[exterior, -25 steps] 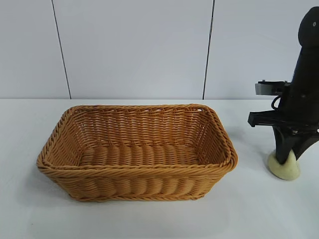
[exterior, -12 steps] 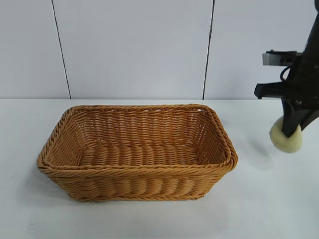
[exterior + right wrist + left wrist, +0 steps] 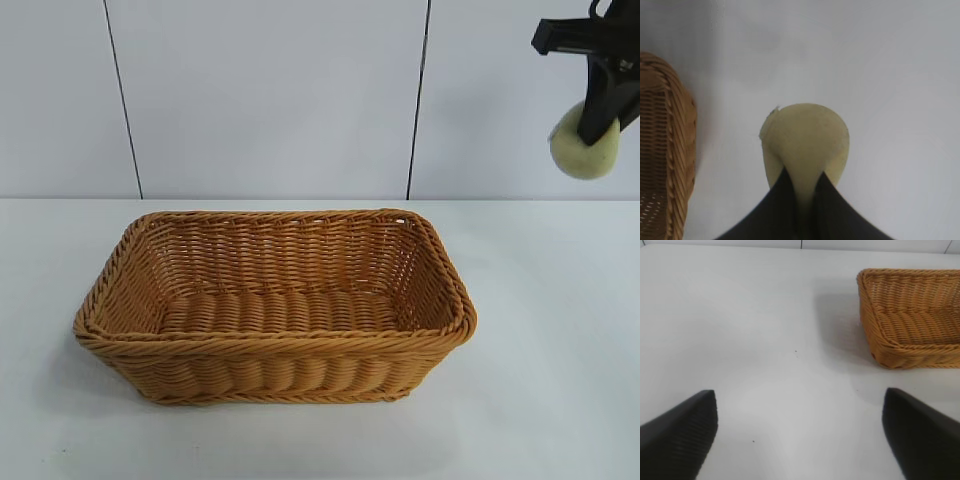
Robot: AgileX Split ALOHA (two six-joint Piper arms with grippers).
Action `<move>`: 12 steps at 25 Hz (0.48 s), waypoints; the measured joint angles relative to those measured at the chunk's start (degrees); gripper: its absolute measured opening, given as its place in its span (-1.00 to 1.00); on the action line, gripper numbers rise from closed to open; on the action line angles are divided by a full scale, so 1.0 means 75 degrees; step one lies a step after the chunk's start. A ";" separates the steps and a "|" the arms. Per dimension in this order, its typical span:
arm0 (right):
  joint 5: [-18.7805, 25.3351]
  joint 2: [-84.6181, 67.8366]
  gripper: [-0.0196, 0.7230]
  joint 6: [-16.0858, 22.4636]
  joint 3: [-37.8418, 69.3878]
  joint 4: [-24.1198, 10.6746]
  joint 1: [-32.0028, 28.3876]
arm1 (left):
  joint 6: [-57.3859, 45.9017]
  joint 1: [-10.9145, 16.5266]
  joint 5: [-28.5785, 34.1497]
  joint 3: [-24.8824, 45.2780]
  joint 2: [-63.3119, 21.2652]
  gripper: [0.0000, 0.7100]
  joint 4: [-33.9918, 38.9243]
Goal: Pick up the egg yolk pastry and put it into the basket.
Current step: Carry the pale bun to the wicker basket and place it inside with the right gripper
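Clearing basket rim, pastry aloft

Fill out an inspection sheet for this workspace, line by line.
Surface: plain white table, a few tiny dark specks.
Job's things: small pale yellow-green egg yolk pastry held in the air, to the right of the large orange-brown woven wicker basket; nothing in the basket.
Clutter: nothing seen.
Grippers: right gripper shut on the pastry, high above the table; left gripper open, fingers wide apart over bare table beside the basket.
Cables: nothing seen.
Surroundings: white panelled wall with dark seams.
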 joint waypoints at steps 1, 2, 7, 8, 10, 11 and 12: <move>0.0020 0.0063 -0.92 -0.0010 -0.0119 0.0045 0.0000 | 0.0000 0.0000 0.0000 0.0000 0.0000 0.94 0.0000; 0.0046 0.0150 -0.92 -0.0066 -0.0257 0.0134 0.0000 | 0.0000 0.0000 0.0000 0.0000 0.0000 0.94 0.0000; 0.0220 0.0605 -0.92 -0.0211 -0.0778 0.0472 0.0325 | 0.0000 0.0000 0.0000 0.0000 0.0000 0.94 0.0000; 0.0220 0.0650 -0.92 -0.0219 -0.0812 0.0485 0.0457 | 0.0000 0.0000 0.0000 0.0000 0.0000 0.94 0.0000; 0.0170 0.0723 -0.92 -0.0264 -0.0859 0.0503 0.0862 | 0.0000 0.0000 0.0000 0.0000 0.0000 0.94 0.0000; 0.0141 0.0777 -0.92 -0.0264 -0.0859 0.0521 0.1093 | 0.0000 0.0000 0.0000 0.0000 0.0000 0.94 0.0000; 0.0106 0.0836 -0.92 -0.0264 -0.0859 0.0535 0.1297 | 0.0000 0.0000 0.0000 0.0000 0.0000 0.94 0.0000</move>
